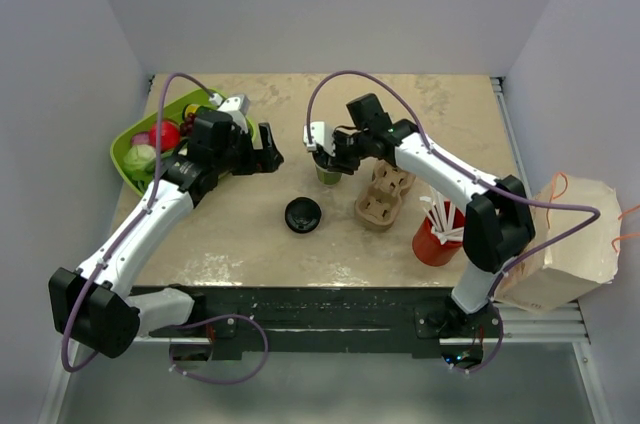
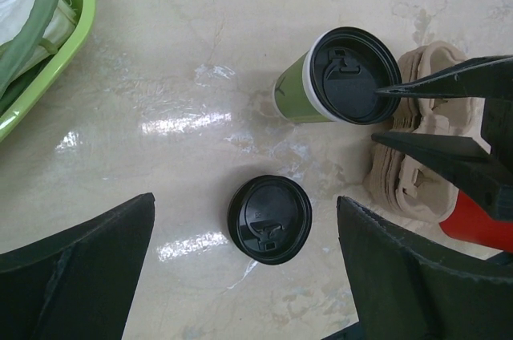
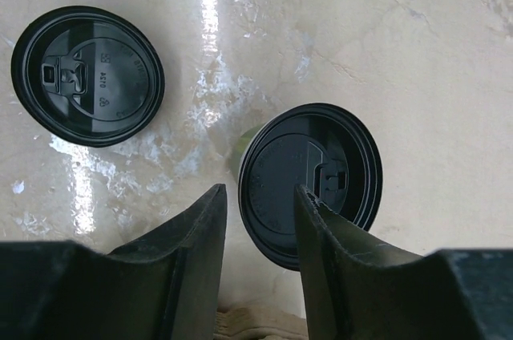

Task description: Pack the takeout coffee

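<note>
The takeout coffee [image 1: 328,173], a green cup with a black lid on it, stands upright mid-table; it also shows in the left wrist view [image 2: 302,90] and from above in the right wrist view [image 3: 321,172]. My right gripper [image 1: 324,151] is closing right at the cup's top [image 3: 258,188]; one finger lies over the lid and the other is outside its rim, gripping nothing. My left gripper [image 1: 266,156] is open and empty [image 2: 248,268], left of the cup and above a loose black lid [image 2: 269,219].
The loose lid [image 1: 302,215] lies in front of the cup [image 3: 86,75]. A cardboard cup carrier [image 1: 385,194] sits right of the cup [image 2: 413,172]. A red cup with straws [image 1: 437,236], a green basket [image 1: 127,140] at left, a paper bag [image 1: 565,244] at right.
</note>
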You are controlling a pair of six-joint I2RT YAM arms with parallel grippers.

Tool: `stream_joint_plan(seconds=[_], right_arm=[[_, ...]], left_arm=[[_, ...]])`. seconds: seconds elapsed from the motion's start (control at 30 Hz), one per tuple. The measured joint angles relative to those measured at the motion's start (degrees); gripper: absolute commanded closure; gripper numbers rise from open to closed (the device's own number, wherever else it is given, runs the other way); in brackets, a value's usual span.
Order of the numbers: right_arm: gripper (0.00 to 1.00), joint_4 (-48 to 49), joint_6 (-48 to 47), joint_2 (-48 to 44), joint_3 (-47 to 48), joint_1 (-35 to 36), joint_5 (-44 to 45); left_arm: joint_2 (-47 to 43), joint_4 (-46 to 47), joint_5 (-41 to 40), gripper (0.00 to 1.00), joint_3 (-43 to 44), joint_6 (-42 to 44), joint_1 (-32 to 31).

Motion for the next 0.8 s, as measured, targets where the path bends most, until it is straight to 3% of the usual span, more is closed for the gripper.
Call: stream_joint_plan(seconds=[0.43,0.53,0.7,0.8], right_arm=[[0.62,-3.1,-1.5,2.5,1.3,0.1,-0.2],[0.7,-3.1,-1.3,2.8,1.5,0.1,0.0],[0.98,-3.0,-0.5,3.9,3.2,0.4,0.9],[1.0,-3.0,-0.3,3.9,3.2,0.5,1.4]], left_arm=[[0.0,-1.1,-0.9,0.0,0.0,1.2,0.0],[0.0,-1.2,-1.2,0.0,0.0,1.2,0.0],[0.0,-1.8,-1.4,0.0,0.0,1.2,0.0],[0.0,-1.8,-1.4,0.0,0.0,1.2,0.0]])
